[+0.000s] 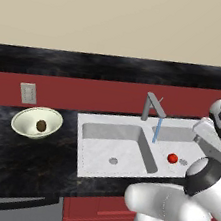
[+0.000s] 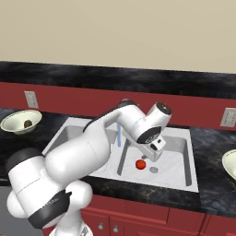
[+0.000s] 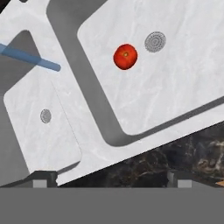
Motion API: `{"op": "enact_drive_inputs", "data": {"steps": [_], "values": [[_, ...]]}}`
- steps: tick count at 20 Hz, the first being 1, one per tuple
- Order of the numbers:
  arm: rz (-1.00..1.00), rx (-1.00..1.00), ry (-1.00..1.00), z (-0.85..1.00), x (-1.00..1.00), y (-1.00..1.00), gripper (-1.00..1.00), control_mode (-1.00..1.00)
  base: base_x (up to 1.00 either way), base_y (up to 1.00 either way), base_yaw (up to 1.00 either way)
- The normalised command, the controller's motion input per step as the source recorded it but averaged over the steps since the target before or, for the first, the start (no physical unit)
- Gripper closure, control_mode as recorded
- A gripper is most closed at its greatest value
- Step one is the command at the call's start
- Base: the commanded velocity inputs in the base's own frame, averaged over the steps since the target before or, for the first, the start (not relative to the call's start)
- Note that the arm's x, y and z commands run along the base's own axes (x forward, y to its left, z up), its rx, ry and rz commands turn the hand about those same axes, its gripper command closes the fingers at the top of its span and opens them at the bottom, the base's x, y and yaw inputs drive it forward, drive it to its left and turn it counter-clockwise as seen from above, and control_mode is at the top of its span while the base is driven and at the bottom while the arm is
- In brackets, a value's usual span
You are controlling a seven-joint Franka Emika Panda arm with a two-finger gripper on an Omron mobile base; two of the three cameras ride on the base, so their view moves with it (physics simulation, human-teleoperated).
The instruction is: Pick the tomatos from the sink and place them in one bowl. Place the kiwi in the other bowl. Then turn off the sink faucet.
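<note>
Tomato point(image 1: 172, 158) in right basin of sink point(image 1: 93, 166), just left of drain point(image 1: 183, 162). Faucet point(image 1: 150, 106) behind divider. Kiwi point(image 1: 41, 126) in bowl point(image 1: 22, 130), left on counter point(image 1: 13, 160).

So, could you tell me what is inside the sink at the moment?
One tomato lies in the basin beside a drain of the sink. The other basin holds a drain. In the right base view the arm covers part of the sink.

Both base views look forward and down on the sink point(image 1: 127, 148) from behind-left and behind-right, while the tilted hand view looks down closely into its right basin.
</note>
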Motion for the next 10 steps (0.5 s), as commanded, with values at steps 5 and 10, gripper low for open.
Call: {"op": "enact_drive_inputs", "data": {"steps": [5,10], "values": [[0.00,0.08,0.00,-0.33,0.08,0.03,-1.00,-1.00,0.00,0.00,0.00],[0.00,0.00,0.00,-0.39,0.11,0.12,-1.00,-1.00,0.00,0.00,0.00]]}}
